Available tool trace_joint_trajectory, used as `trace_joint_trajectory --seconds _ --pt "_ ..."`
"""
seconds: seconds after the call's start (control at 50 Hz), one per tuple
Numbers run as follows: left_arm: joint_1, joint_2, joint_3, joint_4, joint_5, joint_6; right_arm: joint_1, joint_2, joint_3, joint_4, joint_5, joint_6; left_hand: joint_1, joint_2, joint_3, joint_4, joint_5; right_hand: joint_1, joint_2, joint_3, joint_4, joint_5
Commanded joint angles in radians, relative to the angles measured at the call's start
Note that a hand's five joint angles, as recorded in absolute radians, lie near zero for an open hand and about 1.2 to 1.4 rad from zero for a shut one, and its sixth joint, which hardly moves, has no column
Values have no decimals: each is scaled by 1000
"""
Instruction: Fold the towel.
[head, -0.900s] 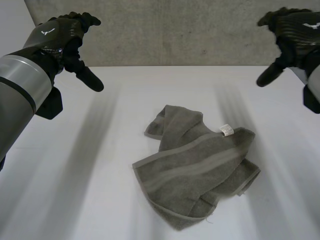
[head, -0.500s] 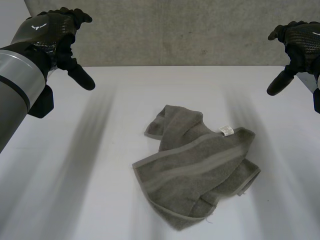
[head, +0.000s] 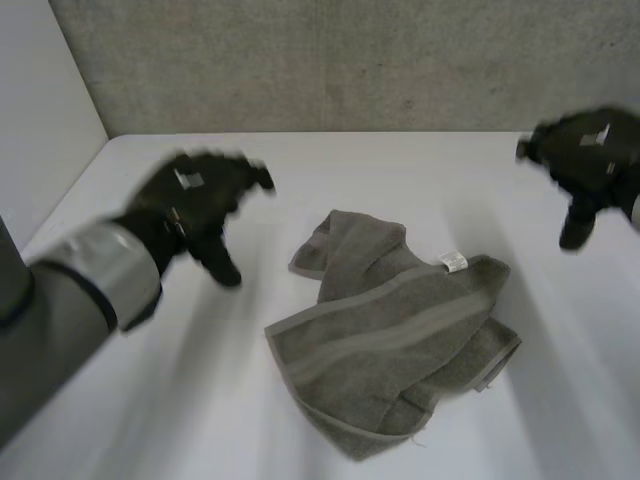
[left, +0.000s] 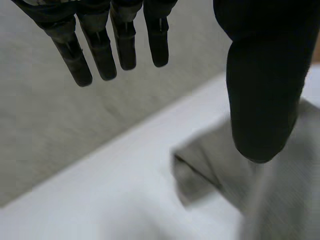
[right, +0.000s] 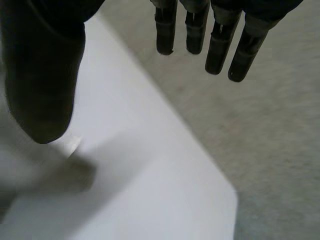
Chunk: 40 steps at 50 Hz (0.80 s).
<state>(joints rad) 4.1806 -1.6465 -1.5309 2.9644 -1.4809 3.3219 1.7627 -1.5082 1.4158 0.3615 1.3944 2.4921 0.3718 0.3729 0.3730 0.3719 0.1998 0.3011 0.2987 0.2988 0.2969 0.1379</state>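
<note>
One rumpled grey terry towel (head: 395, 340), banded, with one white tag (head: 453, 261), lies on the smooth white desk (head: 330, 165); left hand (head: 195, 200) and right hand (head: 590, 160) hover spread, empty.

Towel (head: 390, 345): grey, rumpled (not yet folded flat), lying mid-table with its layers overlapping.
Tag (head: 453, 261): small and white, on the towel's far edge.
Left hand (head: 195, 200): above the table, near the towel's far left corner, not touching it, thumb pointing down.
Right hand (head: 585, 160): over the table's far right side, well apart from the towel.
Table (head: 150, 400): white, with a grey wall (head: 350, 60) behind.
</note>
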Motion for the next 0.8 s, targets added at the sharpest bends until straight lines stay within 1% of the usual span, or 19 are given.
trace_joint_trajectory --seconds 0.02,0.04,0.06,0.08,0.1,0.12,0.14,0.16,0.18,0.2,0.22,0.24,0.26,0.28,0.32,0.36,0.58,0.8 --pt "6 -12 -227 59 128 172 -100 -15 199 54 -175 -113 159 158 157 159 156 166 168 168 170 154" --pt "6 -12 -227 59 128 173 -130 -15 243 53 -237 -111 159 158 158 159 156 197 200 200 202 186" --pt "10 -12 -262 83 149 188 -131 -15 244 53 -238 -111 162 161 160 162 159 198 200 200 202 186" --pt "12 -15 -294 111 171 195 -164 -15 294 53 -308 -110 162 161 160 162 159 221 224 223 225 210" --pt "12 -15 -295 111 171 196 -195 -15 343 48 -378 -107 162 161 160 162 159 265 267 267 269 254" --pt "12 -18 -323 139 192 200 -195 -15 344 48 -379 -107 162 161 160 162 159 265 268 268 270 254" --pt "12 -18 -324 139 192 200 -218 -15 394 42 -444 -104 162 161 160 162 159 268 271 271 272 257" --pt "12 -21 -346 169 217 200 -238 -15 443 30 -500 -104 165 164 163 165 162 271 274 273 275 260" --pt "12 -25 -372 197 241 200 -238 -15 443 30 -500 -104 173 172 172 173 171 271 274 274 275 260" --pt "12 -26 -373 197 241 200 -253 -15 490 10 -541 -104 173 172 172 173 171 271 274 274 275 260" --pt "12 -30 -394 220 263 200 -253 -15 491 10 -542 -104 194 193 193 194 191 271 274 274 275 260" --pt "12 -30 -394 220 263 200 -265 -14 533 -19 -564 -102 194 193 193 194 191 271 274 274 275 260" --pt "12 -33 -417 243 287 200 -275 -9 572 -53 -575 -102 238 237 236 237 235 271 274 274 275 260" --pt "12 -33 -417 243 287 200 -275 -9 572 -53 -575 -102 238 237 237 238 235 271 274 274 275 260" --pt "12 -55 -451 283 309 202 -273 6 632 -125 -571 -102 323 322 322 323 320 268 271 271 272 257" --pt "7 -68 -460 297 310 200 -270 16 650 -148 -569 -102 343 342 342 343 341 268 271 271 272 257" --pt "-14 -167 -480 360 313 203 -267 55 689 -196 -571 -82 355 354 354 355 353 262 265 265 267 251" --pt "-37 -197 -479 399 313 203 -267 112 710 -262 -569 -72 358 357 357 358 356 242 244 244 246 231"
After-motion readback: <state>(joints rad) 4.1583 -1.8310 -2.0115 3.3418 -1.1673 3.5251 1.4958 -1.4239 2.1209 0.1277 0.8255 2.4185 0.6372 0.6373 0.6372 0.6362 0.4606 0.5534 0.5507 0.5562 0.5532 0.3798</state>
